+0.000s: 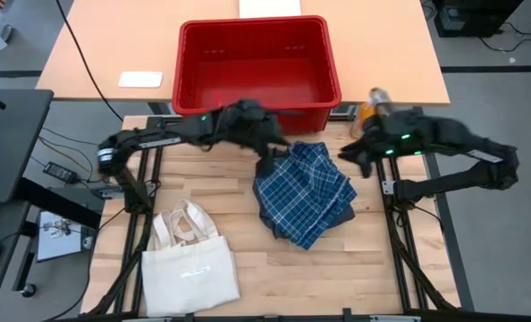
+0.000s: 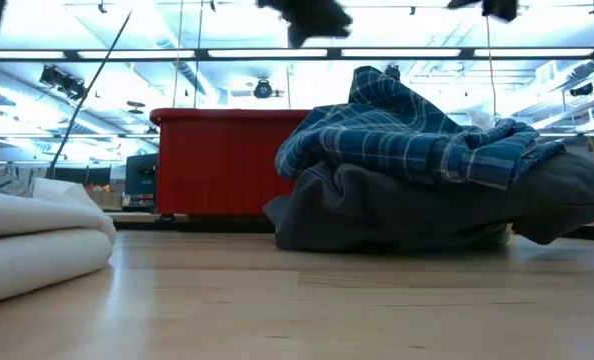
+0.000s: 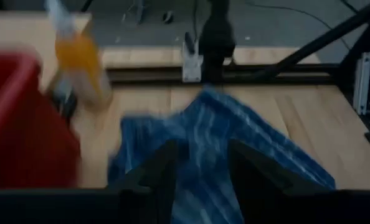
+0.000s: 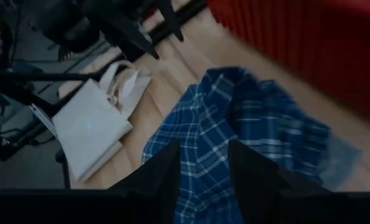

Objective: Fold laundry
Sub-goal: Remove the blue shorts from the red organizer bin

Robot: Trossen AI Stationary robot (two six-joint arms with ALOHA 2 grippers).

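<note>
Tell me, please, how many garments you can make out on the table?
2: a blue plaid piece on top of the pile right of the table's centre, and a dark grey garment underneath it. More could be hidden inside the pile.

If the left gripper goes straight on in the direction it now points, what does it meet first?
Most likely the blue plaid garment: in its wrist view, the left gripper has this cloth directly between and beyond its fingers. Depth is unclear.
</note>
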